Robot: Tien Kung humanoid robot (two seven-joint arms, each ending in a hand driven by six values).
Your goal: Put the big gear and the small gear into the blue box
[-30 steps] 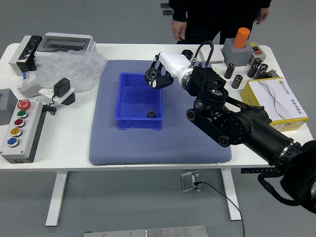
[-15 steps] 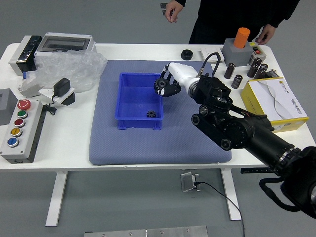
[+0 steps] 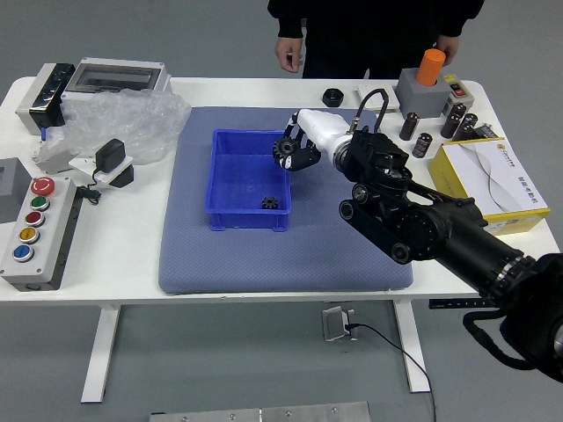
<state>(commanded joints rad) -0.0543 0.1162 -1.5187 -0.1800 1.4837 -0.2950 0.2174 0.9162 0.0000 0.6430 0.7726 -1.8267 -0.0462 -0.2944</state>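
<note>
A white table (image 3: 106, 229) stands on a grey floor (image 3: 220, 352), pale legs showing

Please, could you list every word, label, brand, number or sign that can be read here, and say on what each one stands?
None can be read with certainty.
The yellow-edged box: a row of dark characters along its right side, too small to read.
The button box: if there is marking beside the coloured buttons, it is too small to tell.
</note>
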